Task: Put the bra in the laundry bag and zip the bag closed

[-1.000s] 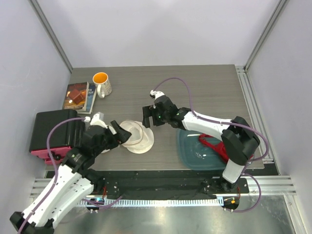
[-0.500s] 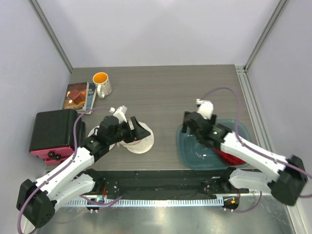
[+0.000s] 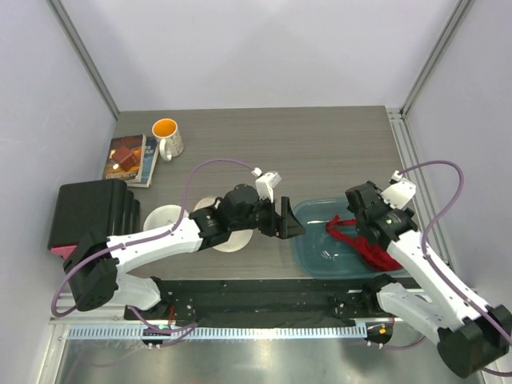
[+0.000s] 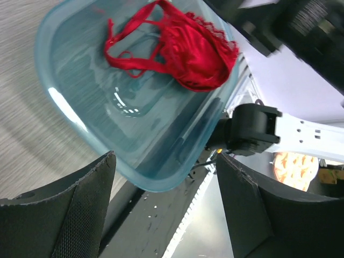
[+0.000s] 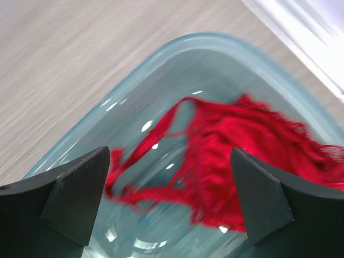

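1. Black case (image 3: 86, 212): sits at the table's left edge. A book (image 3: 128, 158) and a mug (image 3: 166, 138) stand behind it.
2. Bag (image 3: 232, 243): lies on the table just left of the tub, partly hidden under the left arm. A flat white disc (image 3: 166, 218) lies beside it; whether the two are joined cannot be determined.
3. Left gripper (image 3: 284, 220): reaches across the bag towards the left rim of the tub (image 3: 308, 256). In the wrist view (image 4: 161, 209) the jaws stand wide apart and hold nothing.
4. Bra (image 3: 364, 244): red, bunched in the right half of the tub, straps trailing left (image 4: 183, 45).
5. Right gripper (image 3: 354, 216): hangs over the tub, above the bra (image 5: 236, 145). Jaws spread (image 5: 166, 193), empty, clear of the fabric.
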### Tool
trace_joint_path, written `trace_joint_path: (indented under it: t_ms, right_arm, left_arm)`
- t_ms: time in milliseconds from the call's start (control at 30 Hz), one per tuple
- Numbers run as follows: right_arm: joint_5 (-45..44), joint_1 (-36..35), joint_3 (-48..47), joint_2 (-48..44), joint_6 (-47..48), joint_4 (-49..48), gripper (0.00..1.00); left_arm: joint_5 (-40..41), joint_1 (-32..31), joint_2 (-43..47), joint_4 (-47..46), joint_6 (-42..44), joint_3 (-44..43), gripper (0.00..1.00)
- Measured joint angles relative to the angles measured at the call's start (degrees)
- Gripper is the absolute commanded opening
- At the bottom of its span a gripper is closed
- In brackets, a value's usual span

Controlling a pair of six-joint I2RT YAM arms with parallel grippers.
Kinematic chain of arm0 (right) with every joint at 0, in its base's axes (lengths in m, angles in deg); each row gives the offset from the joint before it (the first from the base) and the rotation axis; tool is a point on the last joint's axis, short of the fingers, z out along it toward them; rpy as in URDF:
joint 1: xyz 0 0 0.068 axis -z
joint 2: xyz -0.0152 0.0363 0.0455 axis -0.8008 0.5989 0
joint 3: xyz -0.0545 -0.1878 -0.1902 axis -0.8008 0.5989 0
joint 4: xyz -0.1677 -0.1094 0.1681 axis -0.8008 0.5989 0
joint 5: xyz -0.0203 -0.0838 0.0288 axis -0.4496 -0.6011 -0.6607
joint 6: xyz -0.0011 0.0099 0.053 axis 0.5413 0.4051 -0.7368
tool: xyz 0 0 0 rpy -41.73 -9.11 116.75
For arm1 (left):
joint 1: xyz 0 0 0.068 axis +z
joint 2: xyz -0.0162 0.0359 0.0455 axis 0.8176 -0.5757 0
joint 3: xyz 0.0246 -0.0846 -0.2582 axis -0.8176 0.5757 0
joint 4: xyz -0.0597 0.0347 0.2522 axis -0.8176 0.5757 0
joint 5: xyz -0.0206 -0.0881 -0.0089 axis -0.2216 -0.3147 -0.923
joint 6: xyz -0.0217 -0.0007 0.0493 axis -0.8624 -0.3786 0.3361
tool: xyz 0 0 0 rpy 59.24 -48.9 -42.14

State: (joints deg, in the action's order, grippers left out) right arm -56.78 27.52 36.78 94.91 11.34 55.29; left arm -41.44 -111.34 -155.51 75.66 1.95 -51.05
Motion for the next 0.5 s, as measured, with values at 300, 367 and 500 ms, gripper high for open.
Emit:
trace_joint_path:
  t_ms: [300,367,500]
  right_arm:
    - [5.4,11.5,3.0,14.4,-0.7,-5.2,0.90]
    - [8.0,12.8,5.8,15.3,-1.5,-8.0,0.89]
    - [11.5,13.3,11.2,17.0,-3.1,-11.3,0.86]
  left_arm:
    - [0.8,-2.6,0.3,-3.0,-0.2,0.5,0.75]
    - [1.0,-2.8,1.5,-2.9,-0.1,1.9,0.75]
    - [3.8,-2.8,6.1,-0.7,0.3,5.0,0.75]
